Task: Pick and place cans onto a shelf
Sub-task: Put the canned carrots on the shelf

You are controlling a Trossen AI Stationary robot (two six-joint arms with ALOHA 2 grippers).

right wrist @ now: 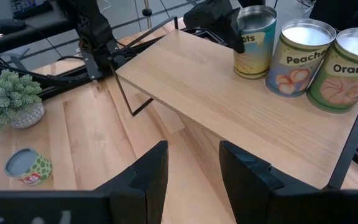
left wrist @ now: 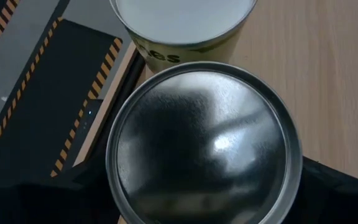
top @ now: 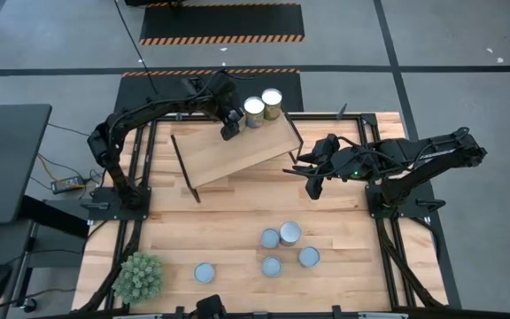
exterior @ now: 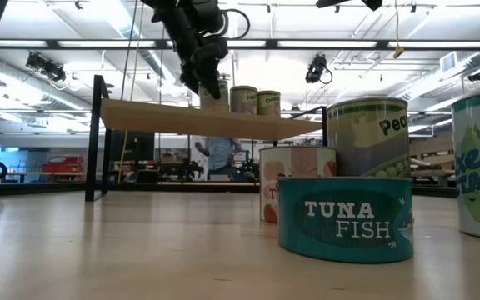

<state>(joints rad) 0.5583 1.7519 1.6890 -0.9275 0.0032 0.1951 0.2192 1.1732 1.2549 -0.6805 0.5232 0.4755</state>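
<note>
The shelf (top: 237, 151), a tilted light-wood plank on thin black legs, stands at the table's far middle. Three cans stand on its far right end: a peach can (right wrist: 297, 57), an orange can (right wrist: 347, 70) and a yellow-sided can (right wrist: 254, 42) with a silvery top (left wrist: 201, 143). My left gripper (top: 230, 120) is shut on the yellow-sided can. My right gripper (right wrist: 191, 177) hovers open to the right of the shelf, with nothing between its fingers. Several more cans (top: 289, 248) stand on the table near its front. My left gripper has the yellow-sided can between its two fingers, one on each side of the wall just under the top rim (left wrist: 112, 171). The fingers (right wrist: 219, 22) come slanting down from the far left. The can stands upright with its base (right wrist: 250, 74) on the shelf.
A spiky green plant (top: 139, 276) sits at the near left corner. A lone can (top: 204, 272) stands to its right. In the low view a tuna can (exterior: 345, 218) and a peas can (exterior: 367, 137) stand close in front. Bare wood lies under and before the shelf.
</note>
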